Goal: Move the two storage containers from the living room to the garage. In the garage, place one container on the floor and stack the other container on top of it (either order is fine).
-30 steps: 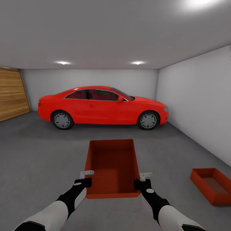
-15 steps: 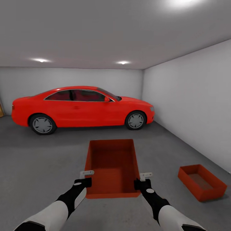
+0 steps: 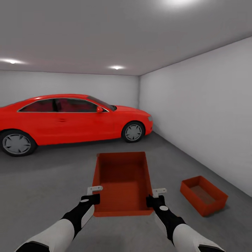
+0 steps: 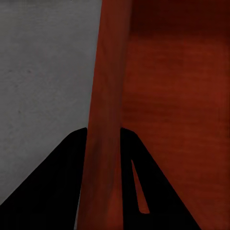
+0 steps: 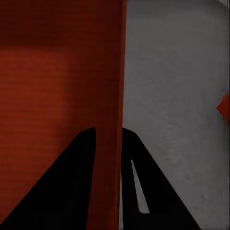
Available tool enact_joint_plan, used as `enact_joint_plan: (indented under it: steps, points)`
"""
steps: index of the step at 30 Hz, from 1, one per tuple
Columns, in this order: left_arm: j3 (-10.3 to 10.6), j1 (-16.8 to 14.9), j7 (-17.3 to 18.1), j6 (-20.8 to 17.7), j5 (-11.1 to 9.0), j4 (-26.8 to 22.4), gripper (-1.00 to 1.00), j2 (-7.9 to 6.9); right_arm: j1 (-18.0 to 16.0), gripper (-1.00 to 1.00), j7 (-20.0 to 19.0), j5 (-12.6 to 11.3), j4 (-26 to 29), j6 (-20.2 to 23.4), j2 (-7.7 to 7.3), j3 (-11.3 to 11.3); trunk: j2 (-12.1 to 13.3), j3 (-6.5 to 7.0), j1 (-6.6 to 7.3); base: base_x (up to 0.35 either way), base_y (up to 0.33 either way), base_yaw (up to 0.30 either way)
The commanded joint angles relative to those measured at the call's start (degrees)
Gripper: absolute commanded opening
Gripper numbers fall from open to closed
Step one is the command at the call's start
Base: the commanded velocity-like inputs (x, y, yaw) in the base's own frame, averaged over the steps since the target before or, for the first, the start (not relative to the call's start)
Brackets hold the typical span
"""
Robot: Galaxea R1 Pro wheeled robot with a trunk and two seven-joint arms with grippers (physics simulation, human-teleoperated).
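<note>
I hold one orange-red storage container [image 3: 122,178] in front of me, above the garage floor [image 3: 42,182]. My left gripper [image 3: 93,193] is shut on its left wall [image 4: 105,120], and my right gripper [image 3: 158,195] is shut on its right wall [image 5: 117,96]. Each wrist view shows the wall pinched between dark fingers. The second storage container [image 3: 203,194] sits on the dark grey concrete floor to my right, near the white wall; a corner of it [image 5: 224,106] shows in the right wrist view.
A red car [image 3: 66,120] is parked across the back of the garage. A white side wall [image 3: 203,115] runs along the right. Open grey concrete lies between me and the car.
The whole view has swung to the right: the car and the floor container have slid left in the picture. The held container and both grippers keep the same place in front of me.
</note>
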State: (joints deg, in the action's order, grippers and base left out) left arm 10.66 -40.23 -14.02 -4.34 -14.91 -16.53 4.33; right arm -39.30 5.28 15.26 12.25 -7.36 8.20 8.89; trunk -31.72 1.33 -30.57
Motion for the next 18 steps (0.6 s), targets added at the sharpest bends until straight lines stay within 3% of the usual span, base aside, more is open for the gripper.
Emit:
enact_joint_plan:
  steps: [1,18]
  points:
    - [-1.7,0.0,-0.8,2.9,0.3,-1.3,-1.00,-0.02,0.0,-1.00,-1.0,0.4,-0.2,-0.2,1.80,1.0,0.0,-0.02,-0.05,0.321,0.000,-0.288]
    - [-1.8,0.0,-0.8,2.9,0.3,-1.3,-1.00,-0.02,0.0,-1.00,-1.0,0.3,-0.2,-0.2,1.80,1.0,0.0,-0.02,-0.05,0.321,0.000,-0.288]
